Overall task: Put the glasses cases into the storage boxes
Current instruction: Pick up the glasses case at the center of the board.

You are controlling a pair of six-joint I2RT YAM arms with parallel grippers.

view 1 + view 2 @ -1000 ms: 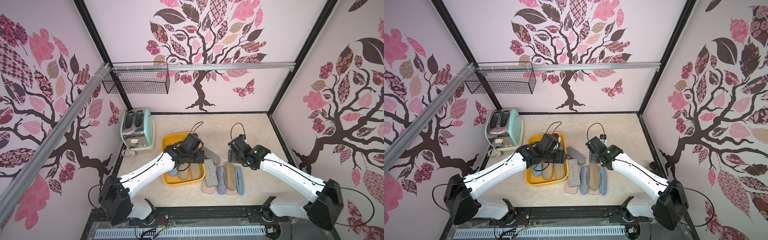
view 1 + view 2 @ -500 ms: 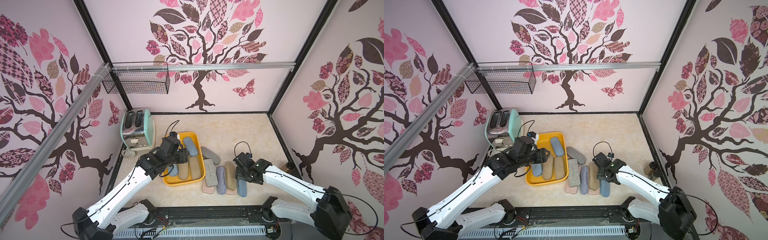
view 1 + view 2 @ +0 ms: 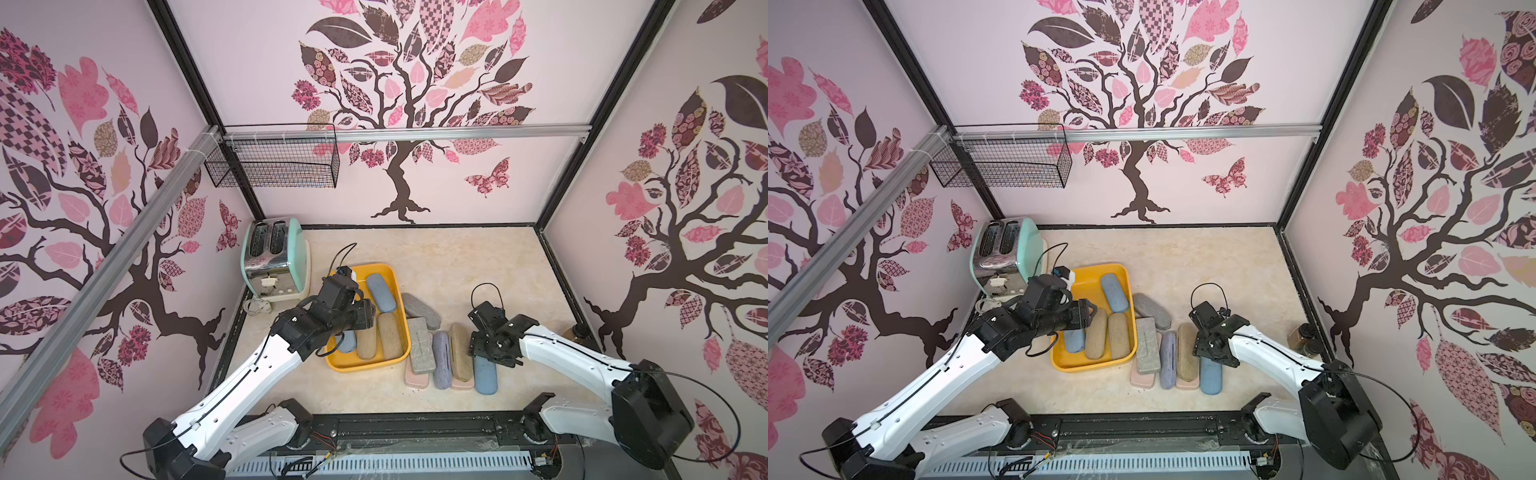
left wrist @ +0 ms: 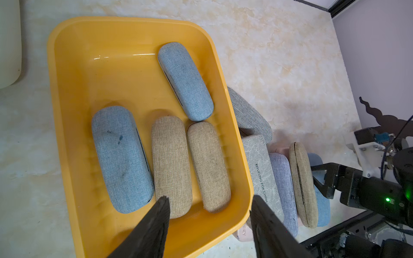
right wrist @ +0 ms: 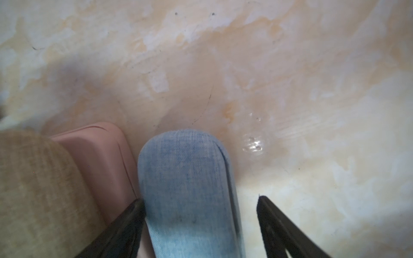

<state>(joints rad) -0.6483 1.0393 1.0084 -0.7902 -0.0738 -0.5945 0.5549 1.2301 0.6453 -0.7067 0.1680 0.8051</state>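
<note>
Entry, left wrist view: the left gripper (image 4: 209,197) is hovering over one end of the yellow tray (image 4: 67,134). Its fingers are standing apart with nothing between them. Only this view is giving us the tray's full contents, four glasses cases. A large blue case (image 4: 121,158) is lying alongside two tan cases (image 4: 172,165), and an angled blue case (image 4: 185,81) is lying just beside the tan pair. In both top views the left arm is covering most of the large blue case and part of the tray's wall.

Entry, right wrist view: the right gripper (image 5: 200,199) is straddling the end of the outer blue case (image 5: 185,178), which is lying on the table (image 5: 290,67). One finger is touching the case's side and the other is standing clear of it, so the jaws are apart and not clamping. The top views are not showing this. There the gripper body is hiding the fingers, and only the end of the case nearest the arm bases (image 3: 485,376) is showing.

The top views are adding the heap on the table beside the tray. We are noting a grey oval case (image 3: 420,305), a grey rectangular case (image 3: 419,345), a lavender case (image 3: 441,359) and a tan case (image 3: 460,353). The right wrist view is catching just a pink case (image 5: 100,156) corner and a blurred tan surface.

The pink cases are lying mostly buried under the heap. The brown jar (image 3: 1304,336) is sitting at the table's right edge, too small for detail.
</note>
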